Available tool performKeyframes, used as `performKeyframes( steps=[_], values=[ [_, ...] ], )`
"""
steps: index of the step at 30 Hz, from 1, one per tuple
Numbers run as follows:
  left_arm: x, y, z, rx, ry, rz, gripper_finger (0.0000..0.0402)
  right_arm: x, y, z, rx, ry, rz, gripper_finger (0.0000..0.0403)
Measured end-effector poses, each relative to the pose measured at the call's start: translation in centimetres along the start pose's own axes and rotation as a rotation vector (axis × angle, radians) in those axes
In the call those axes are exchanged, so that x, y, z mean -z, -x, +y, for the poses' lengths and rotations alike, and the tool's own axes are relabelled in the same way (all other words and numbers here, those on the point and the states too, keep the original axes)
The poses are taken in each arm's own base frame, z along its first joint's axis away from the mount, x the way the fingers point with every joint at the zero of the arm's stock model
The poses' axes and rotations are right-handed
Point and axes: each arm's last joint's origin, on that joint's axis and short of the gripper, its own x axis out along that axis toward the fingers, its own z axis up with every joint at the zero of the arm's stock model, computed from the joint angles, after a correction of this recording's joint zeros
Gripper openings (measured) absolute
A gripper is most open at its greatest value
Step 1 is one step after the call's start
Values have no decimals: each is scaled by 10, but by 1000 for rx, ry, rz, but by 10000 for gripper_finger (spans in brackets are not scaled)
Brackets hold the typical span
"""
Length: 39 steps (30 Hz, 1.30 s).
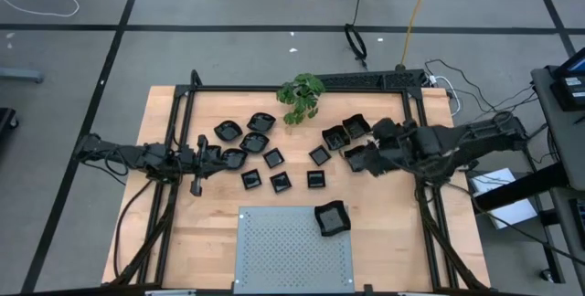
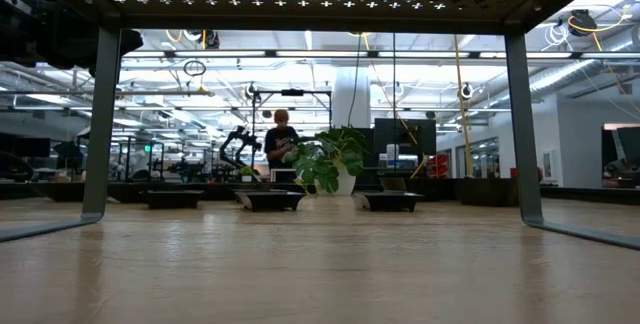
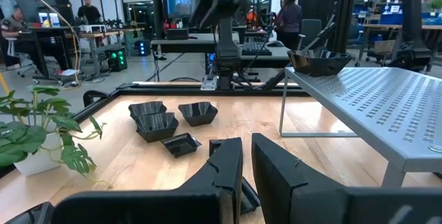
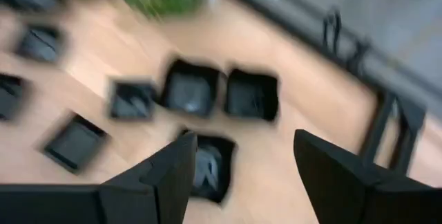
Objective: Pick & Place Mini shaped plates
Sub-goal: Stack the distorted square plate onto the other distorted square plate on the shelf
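Observation:
Several small black mini shaped plates lie scattered flat on the wooden table, from the left to the right. One more plate sits on the grey perforated panel. My right gripper hovers open above the right-hand cluster, slanting down, with one plate below its fingers; it shows in the high view too. My left gripper points level at the table's left side, shut and holding nothing.
A green leafy plant stands at the far middle of the table. The panel stands on legs as a raised shelf at the near edge. A black frame borders the table. People show in the room beyond.

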Motion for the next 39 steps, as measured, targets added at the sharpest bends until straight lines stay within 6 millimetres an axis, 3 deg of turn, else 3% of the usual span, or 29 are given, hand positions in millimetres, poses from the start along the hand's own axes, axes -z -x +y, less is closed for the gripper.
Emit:
performKeyframes(
  steps=[5, 10, 17, 27, 39],
  values=[
    [0, 0, 0, 0, 0, 0, 35, 10, -45, -19, 53, -56, 155, 229],
    [0, 0, 0, 0, 0, 0, 35, 20, -91, -22, -98, -117, 234, 228],
    [0, 0, 0, 0, 0, 0, 35, 39, -131, -26, -179, -134, 268, 228],
    [0, 0, 0, 0, 0, 0, 35, 66, -156, -27, -177, -140, 264, 228],
    [0, 0, 0, 0, 0, 0, 35, 66, -158, -25, -213, -167, 261, 228]
  ],
)
